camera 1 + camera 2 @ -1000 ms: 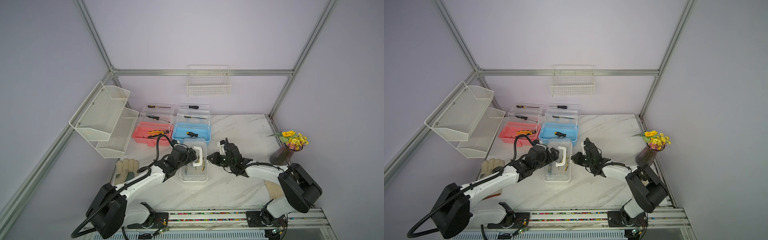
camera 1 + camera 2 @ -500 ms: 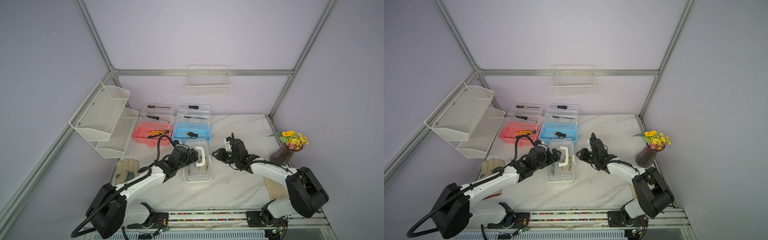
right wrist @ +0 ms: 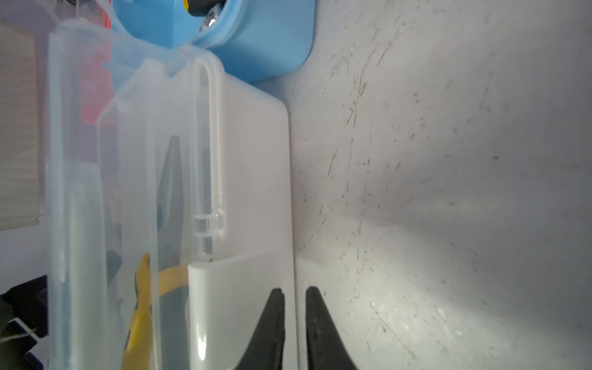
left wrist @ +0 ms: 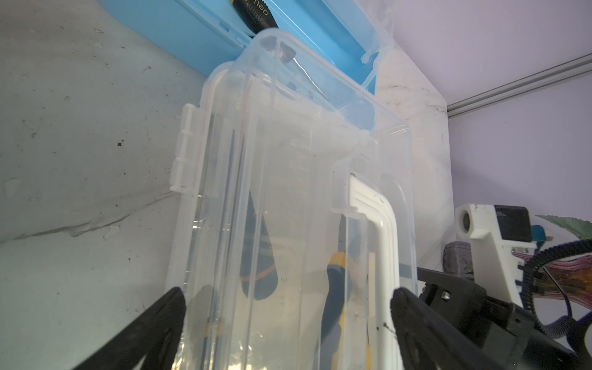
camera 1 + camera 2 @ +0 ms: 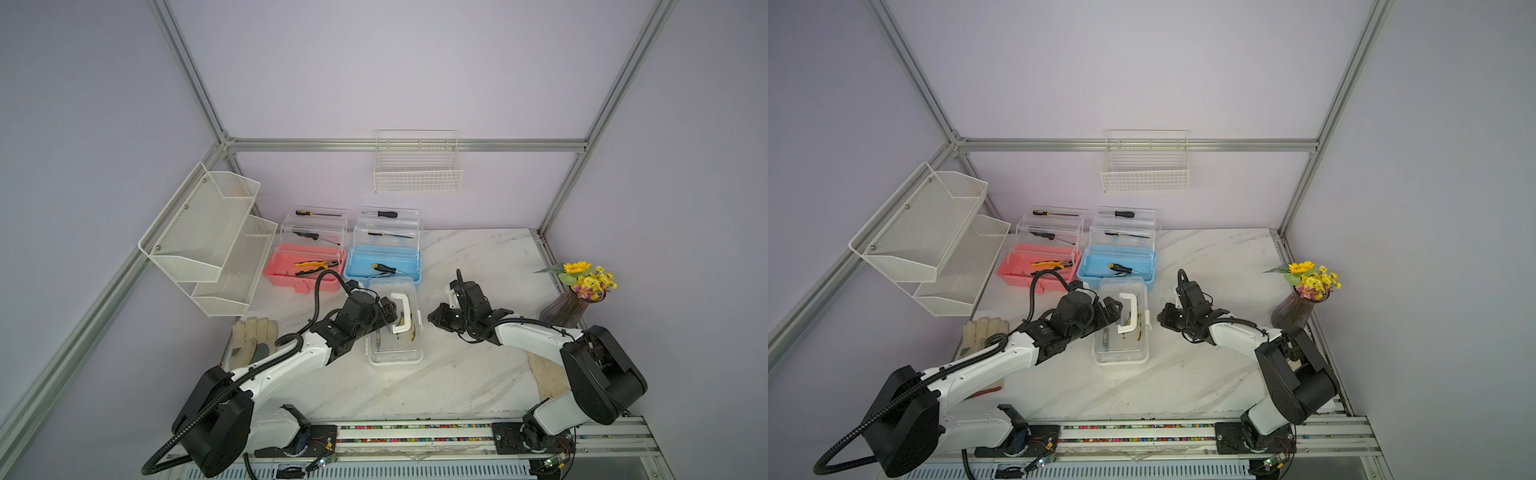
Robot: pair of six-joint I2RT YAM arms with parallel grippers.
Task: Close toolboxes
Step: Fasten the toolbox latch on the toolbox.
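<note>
Right claw (image 5: 433, 319) has dropped back beside the white toolbox (image 5: 395, 353), whose lid is down; its jaws are nearly together, holding nothing. Left claw (image 5: 393, 316) stays spread wide across that lid. Pink toolbox (image 5: 286, 272) and blue toolbox (image 5: 363, 266) stand open behind, on the marble table (image 5: 457, 374) between lilac walls (image 5: 374, 62).

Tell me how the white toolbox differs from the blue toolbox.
Lid: the white toolbox has its clear lid down; the blue toolbox stands open with trays raised.
Place: the white toolbox lies nearer the robot; the blue toolbox sits just behind it.
Both have clear lids and hold hand tools.
</note>
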